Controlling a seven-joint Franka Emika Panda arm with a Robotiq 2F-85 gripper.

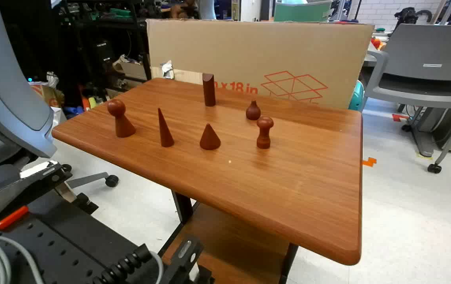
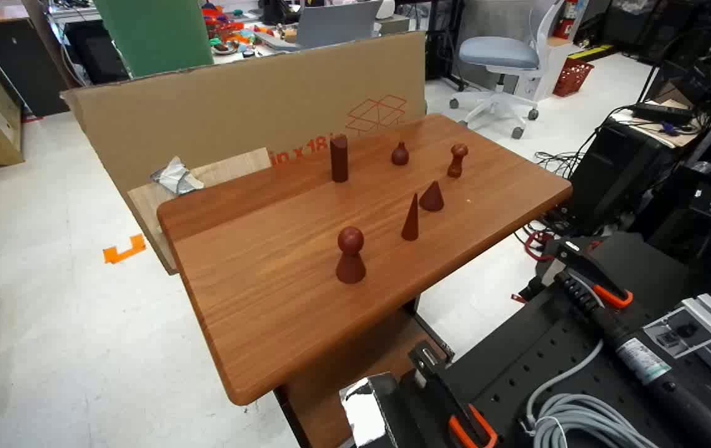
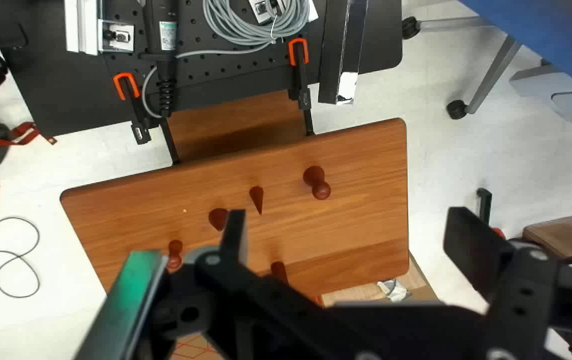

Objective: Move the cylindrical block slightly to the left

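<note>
The cylindrical block (image 1: 209, 91) is a slim, dark reddish-brown post. It stands upright near the table's cardboard-side edge in both exterior views (image 2: 339, 160). Its flat top looks slanted in the exterior views. In the wrist view the cylindrical block (image 3: 279, 271) shows only in part; my gripper's left finger linkage hides the rest. My gripper (image 3: 347, 220) is wide open with nothing between its fingers, high above the table. It is not in either exterior view.
On the wooden table (image 1: 308, 185) stand a ball-topped piece (image 1: 122, 122), a tall cone (image 1: 165, 130), a short cone (image 1: 210, 139), a knob-topped piece (image 1: 264, 134) and a small bulb-shaped piece (image 1: 253, 111). A cardboard sheet (image 1: 241, 43) stands along the edge beyond the block.
</note>
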